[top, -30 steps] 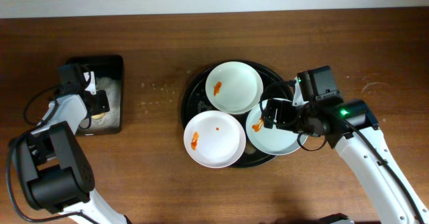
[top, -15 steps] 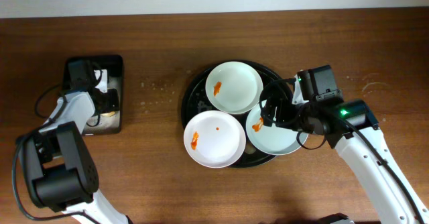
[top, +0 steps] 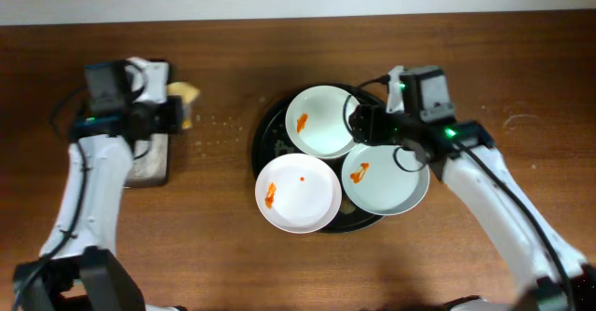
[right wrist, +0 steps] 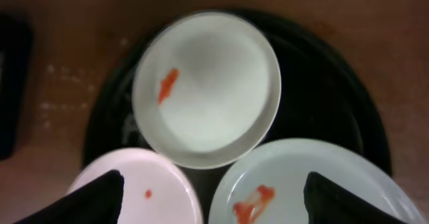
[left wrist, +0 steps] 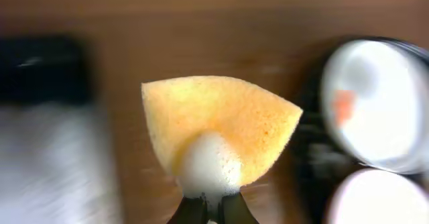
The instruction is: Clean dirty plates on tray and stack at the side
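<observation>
A round black tray (top: 264,134) holds three white plates smeared with red sauce: a back plate (top: 325,121), a front-left plate (top: 298,193) and a right plate (top: 386,179). My left gripper (top: 168,114) is shut on a foamy yellow sponge (top: 185,96), held above the table left of the tray; the sponge shows in the middle of the left wrist view (left wrist: 221,127). My right gripper (top: 365,123) is open and empty above the tray, between the back plate (right wrist: 208,90) and right plate (right wrist: 301,184). The front-left plate (right wrist: 134,190) shows beside its left finger.
A black rectangular dish (top: 149,162) with white foam sits at the far left under my left arm. Small crumbs or droplets (top: 219,118) lie on the wood between it and the tray. Bare table runs along the front and far right.
My left gripper has lifted the sponge out of the black dish and moved right, toward the tray. My right gripper has moved back and left, from over the right plate toward the back plate.
</observation>
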Robot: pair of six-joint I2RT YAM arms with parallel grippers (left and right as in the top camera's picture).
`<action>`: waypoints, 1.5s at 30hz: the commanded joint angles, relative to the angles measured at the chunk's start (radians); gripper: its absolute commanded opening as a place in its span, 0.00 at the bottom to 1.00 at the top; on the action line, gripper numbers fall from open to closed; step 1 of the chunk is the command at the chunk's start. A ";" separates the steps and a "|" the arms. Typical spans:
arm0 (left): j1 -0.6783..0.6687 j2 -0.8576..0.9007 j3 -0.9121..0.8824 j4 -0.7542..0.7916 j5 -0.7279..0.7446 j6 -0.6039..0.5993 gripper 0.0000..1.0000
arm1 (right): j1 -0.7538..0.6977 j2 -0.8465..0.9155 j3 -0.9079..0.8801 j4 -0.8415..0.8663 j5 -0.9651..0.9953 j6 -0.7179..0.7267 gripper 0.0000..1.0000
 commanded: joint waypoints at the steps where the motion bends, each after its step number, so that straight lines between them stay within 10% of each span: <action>1: -0.193 0.001 0.008 0.057 0.140 -0.031 0.00 | -0.022 0.118 0.008 0.042 0.008 0.008 0.91; 5: -0.391 0.036 0.008 0.156 0.004 -0.095 0.00 | -0.053 0.230 0.008 0.124 0.008 0.008 0.90; 15: -0.559 0.296 0.008 0.443 -0.029 -0.274 0.00 | -0.066 0.391 0.008 0.293 -0.002 0.008 0.37; 22: -0.560 0.303 0.008 0.525 -0.033 -0.338 0.00 | -0.066 0.460 0.008 0.361 0.006 0.008 0.36; 25: -0.560 0.310 0.008 0.544 -0.056 -0.354 0.00 | -0.066 0.484 0.008 0.362 0.004 0.009 0.18; 33: -0.587 0.461 0.068 0.566 -0.055 -0.382 0.00 | -0.066 0.488 0.008 0.362 0.001 0.015 0.07; 45: -0.610 0.553 0.158 0.323 -0.332 -0.504 0.00 | -0.066 0.488 0.008 0.362 0.001 0.015 0.04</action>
